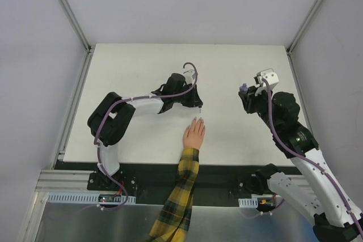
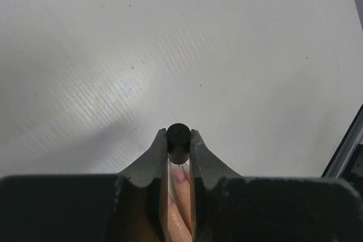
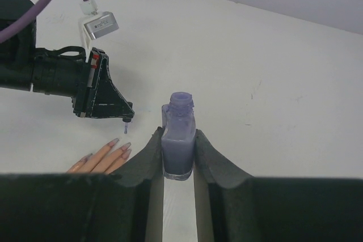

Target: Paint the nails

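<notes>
A pale hand (image 1: 194, 135) in a yellow-and-dark plaid sleeve (image 1: 178, 196) lies flat on the white table, fingers pointing away. My left gripper (image 1: 199, 106) hovers just beyond its fingertips, shut on a black cap (image 2: 178, 140) whose small brush (image 3: 126, 129) points down above the table. The nails (image 3: 113, 141) lie close beside that brush; two pinkish nails (image 2: 180, 175) show under the left fingers. Off to the right, my right gripper (image 3: 178, 134) is shut on the uncapped purple bottle (image 3: 178, 151) and holds it upright above the table (image 1: 245, 90).
The white table (image 1: 142, 72) is bounded by grey enclosure walls at the back and sides. A metal rail (image 1: 74, 196) runs along the near edge by the arm bases. Purple cables (image 1: 193, 72) loop over both arms.
</notes>
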Robot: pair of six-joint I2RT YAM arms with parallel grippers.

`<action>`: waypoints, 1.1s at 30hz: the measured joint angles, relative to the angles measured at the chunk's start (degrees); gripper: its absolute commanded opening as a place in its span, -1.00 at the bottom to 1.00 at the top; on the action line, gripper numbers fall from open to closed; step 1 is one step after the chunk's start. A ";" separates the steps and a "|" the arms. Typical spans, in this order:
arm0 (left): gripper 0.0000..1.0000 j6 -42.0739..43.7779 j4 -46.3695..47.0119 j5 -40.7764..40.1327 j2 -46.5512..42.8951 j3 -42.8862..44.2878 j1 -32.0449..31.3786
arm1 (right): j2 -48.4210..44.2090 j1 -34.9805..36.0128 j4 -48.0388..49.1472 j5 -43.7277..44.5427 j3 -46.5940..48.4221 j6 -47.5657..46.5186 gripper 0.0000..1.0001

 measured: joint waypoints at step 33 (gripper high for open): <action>-1.00 -2.78 -0.15 -4.50 1.97 -1.31 -2.80 | -0.90 0.00 0.68 -1.42 -0.42 0.02 -0.99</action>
